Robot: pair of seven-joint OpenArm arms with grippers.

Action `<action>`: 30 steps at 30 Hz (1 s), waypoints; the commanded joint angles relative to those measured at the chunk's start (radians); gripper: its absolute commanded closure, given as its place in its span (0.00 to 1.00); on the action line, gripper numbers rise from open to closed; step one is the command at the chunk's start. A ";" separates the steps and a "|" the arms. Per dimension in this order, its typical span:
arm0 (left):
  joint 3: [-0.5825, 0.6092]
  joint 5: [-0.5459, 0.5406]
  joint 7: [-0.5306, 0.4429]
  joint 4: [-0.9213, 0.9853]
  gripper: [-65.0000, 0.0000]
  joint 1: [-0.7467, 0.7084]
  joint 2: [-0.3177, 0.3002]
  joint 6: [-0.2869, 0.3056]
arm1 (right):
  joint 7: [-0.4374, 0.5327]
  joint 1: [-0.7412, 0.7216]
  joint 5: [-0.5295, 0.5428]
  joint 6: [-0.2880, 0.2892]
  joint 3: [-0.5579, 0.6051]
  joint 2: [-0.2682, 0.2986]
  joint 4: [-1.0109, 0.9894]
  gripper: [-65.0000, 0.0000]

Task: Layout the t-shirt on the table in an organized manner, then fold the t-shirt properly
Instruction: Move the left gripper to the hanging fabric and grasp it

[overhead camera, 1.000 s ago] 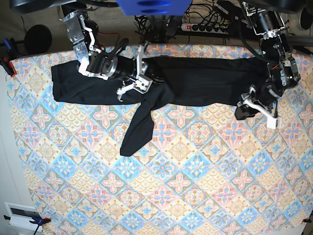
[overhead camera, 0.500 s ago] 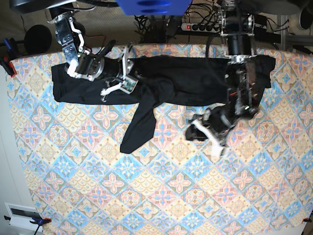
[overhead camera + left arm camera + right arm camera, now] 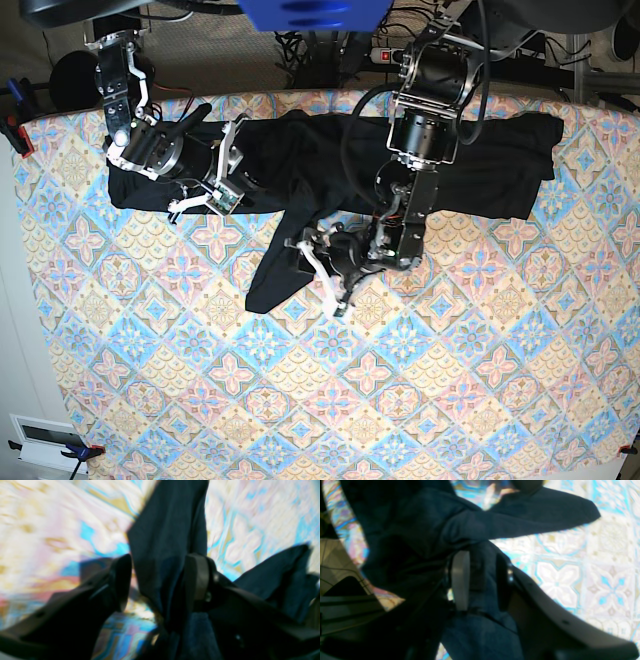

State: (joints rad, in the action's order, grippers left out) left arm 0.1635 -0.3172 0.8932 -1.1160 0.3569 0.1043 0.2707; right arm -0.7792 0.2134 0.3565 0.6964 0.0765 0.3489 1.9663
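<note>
The black t-shirt (image 3: 480, 170) lies stretched along the far side of the table (image 3: 400, 400), with one sleeve trailing toward the near side at the middle. My left gripper (image 3: 330, 270) sits low beside that sleeve. In the left wrist view its jaws (image 3: 160, 580) stand wide apart, and a strip of the t-shirt (image 3: 170, 530) runs between them, close to the right finger. My right gripper (image 3: 218, 172) is held above the shirt's left part. It is open (image 3: 481, 580), with a fold of t-shirt (image 3: 420, 530) lying between the fingers.
The table's far edge runs just behind the shirt. Beyond it are a power strip (image 3: 420, 55) and cables. Red clamps (image 3: 15, 130) sit at the left edge. A white box (image 3: 45, 440) lies off the near left corner.
My left arm swung from the shirt's right end across to the middle sleeve and its jaws widened. My right gripper moved left above the shirt and opened.
</note>
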 commanded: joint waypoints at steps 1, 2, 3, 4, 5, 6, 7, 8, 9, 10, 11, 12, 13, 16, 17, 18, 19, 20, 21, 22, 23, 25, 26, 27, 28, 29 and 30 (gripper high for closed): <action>0.011 0.002 -0.036 0.007 0.46 0.041 0.019 0.003 | 0.023 -0.009 0.020 0.002 -0.005 0.006 0.021 0.73; 0.021 0.013 -0.053 0.035 0.46 0.047 0.024 0.003 | 0.023 -0.009 0.020 0.002 -0.005 0.006 0.021 0.73; 0.031 0.022 -0.073 0.070 0.46 0.054 0.030 0.003 | 0.023 -0.009 0.020 0.002 -0.005 0.006 0.021 0.73; 0.037 0.026 -0.090 0.103 0.46 0.057 0.036 0.003 | 0.023 -0.009 0.020 0.002 -0.005 0.006 0.021 0.73; 0.044 0.030 -0.107 0.132 0.46 0.061 0.041 0.003 | 0.023 -0.009 0.020 0.002 -0.005 0.006 0.021 0.73; 0.054 0.034 -0.125 0.165 0.46 0.075 0.047 0.003 | 0.023 -0.009 0.020 0.002 -0.005 0.006 0.021 0.73; 0.064 0.030 -0.139 0.195 0.46 0.084 0.050 0.003 | 0.023 -0.009 0.020 0.002 -0.005 0.006 0.021 0.73; 0.074 0.026 -0.148 0.228 0.46 0.089 0.053 0.003 | 0.023 -0.009 0.020 0.002 -0.005 0.006 0.021 0.73; 0.081 0.026 -0.156 0.258 0.46 0.095 0.053 0.003 | 0.023 -0.009 0.020 0.002 -0.005 0.006 0.021 0.73; 0.087 0.026 -0.156 0.279 0.46 0.095 0.053 0.003 | 0.023 -0.009 0.020 0.002 -0.005 0.006 0.021 0.73; 0.095 0.026 -0.154 0.288 0.46 0.095 0.053 0.003 | 0.023 -0.009 0.020 0.002 -0.005 0.006 0.021 0.73; 0.106 0.025 -0.154 0.285 0.48 0.093 0.053 0.005 | 0.023 -0.009 0.020 0.002 -0.005 0.006 0.021 0.73; 0.118 0.025 -0.154 0.285 0.51 0.093 0.053 0.005 | 0.023 -0.010 0.020 0.002 -0.005 0.006 0.021 0.73; 0.130 0.023 -0.158 0.285 0.76 0.093 0.053 0.006 | 0.023 -0.010 0.022 0.002 -0.005 0.006 0.021 0.73; 0.129 0.022 -0.174 0.284 0.86 0.093 0.053 0.006 | 0.023 -0.010 0.022 0.002 -0.005 0.006 0.020 0.73; 0.129 0.022 -0.194 0.276 0.96 0.093 0.053 0.005 | 0.023 -0.010 0.022 0.002 -0.005 0.006 0.020 0.73; 0.129 0.022 -0.204 0.265 1.00 0.092 0.053 0.003 | 0.023 -0.010 0.022 0.002 -0.005 0.006 0.020 0.73; 0.127 0.022 -0.205 0.248 1.00 0.089 0.053 0.003 | 0.023 -0.010 0.022 0.002 -0.005 0.006 0.020 0.73; 0.123 0.019 -0.207 0.227 1.00 0.087 0.053 0.003 | 0.025 -0.010 0.022 0.002 -0.005 0.006 0.020 0.73; 0.112 0.010 -0.207 0.201 0.99 0.086 0.053 0.003 | 0.025 -0.012 0.022 0.002 -0.007 0.006 0.020 0.73; 0.097 -0.007 -0.207 0.169 0.99 0.070 0.051 0.003 | 0.025 -0.013 0.022 0.002 -0.007 0.006 0.020 0.73; 0.071 -0.053 -0.207 0.089 1.00 0.047 0.035 0.003 | 0.025 -0.013 0.022 0.002 -0.007 0.006 0.020 0.73; 0.058 -0.076 -0.205 0.046 1.00 0.041 0.022 0.003 | 0.025 -0.013 0.022 0.002 -0.007 0.006 0.018 0.73; 0.049 -0.099 -0.193 0.011 1.00 0.029 0.008 0.003 | 0.025 -0.013 0.022 0.002 -0.007 0.006 0.018 0.73; 0.040 -0.116 -0.173 -0.023 1.00 0.020 -0.005 0.003 | 0.025 -0.013 0.022 0.002 -0.007 0.005 0.018 0.73; 0.026 -0.132 -0.156 -0.066 1.00 0.009 -0.024 0.005 | 0.025 -0.012 0.022 0.002 -0.007 0.005 0.018 0.73; 0.012 -0.147 -0.145 -0.112 1.00 -0.005 -0.041 0.006 | 0.025 -0.012 0.022 0.002 -0.007 0.005 0.018 0.73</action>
State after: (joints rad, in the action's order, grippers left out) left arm 0.1768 -0.4454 0.7639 -1.2079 0.3313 0.0570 0.2653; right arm -0.7788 0.2108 0.3634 0.6964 0.0765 0.3466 1.9682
